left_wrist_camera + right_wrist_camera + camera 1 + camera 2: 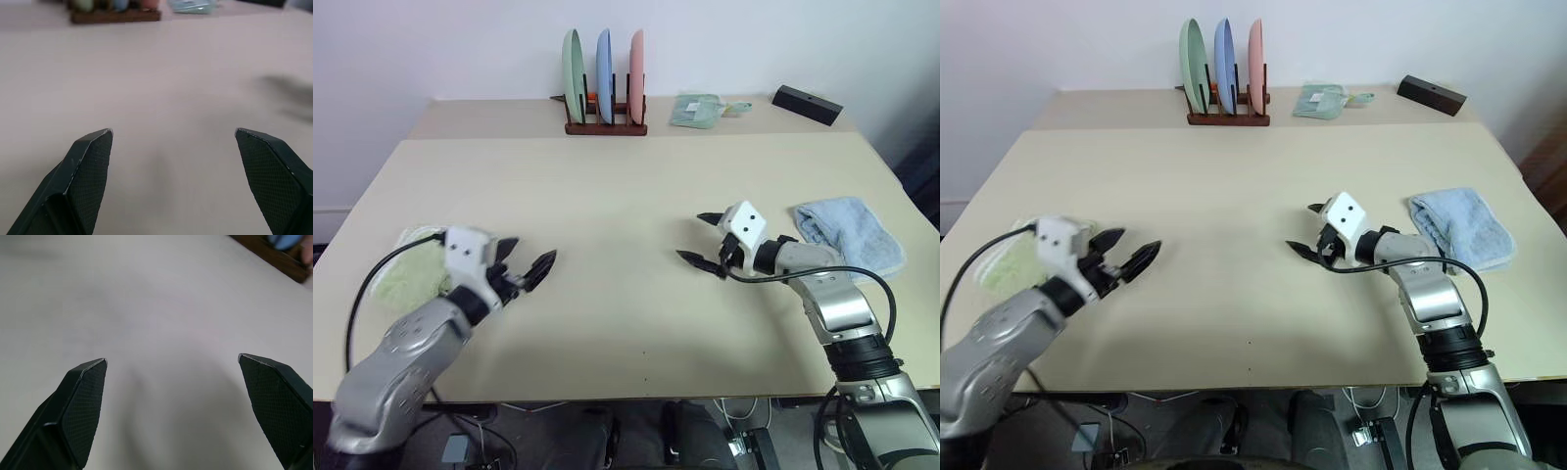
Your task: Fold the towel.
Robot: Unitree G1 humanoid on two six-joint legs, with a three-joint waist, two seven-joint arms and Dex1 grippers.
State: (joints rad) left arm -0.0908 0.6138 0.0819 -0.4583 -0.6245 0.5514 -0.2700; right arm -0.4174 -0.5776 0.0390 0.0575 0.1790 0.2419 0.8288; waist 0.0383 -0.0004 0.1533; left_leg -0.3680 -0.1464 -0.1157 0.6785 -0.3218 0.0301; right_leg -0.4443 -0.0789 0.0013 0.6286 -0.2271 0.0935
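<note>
The light green towel (409, 272) lies bunched near the table's left edge, partly hidden behind my left arm. My left gripper (530, 253) stands open just to the towel's right, pointing toward the table's middle with nothing between its fingers (90, 166). My right gripper (693, 237) is open over the bare tabletop right of centre, pointing left, also holding nothing; its fingers (83, 401) are spread wide.
A light blue folded towel (850, 230) lies by the right edge, just behind my right forearm. At the back stand a wooden rack (604, 125) with three plates, a small pale teal cloth (697, 110) and a black box (807, 104).
</note>
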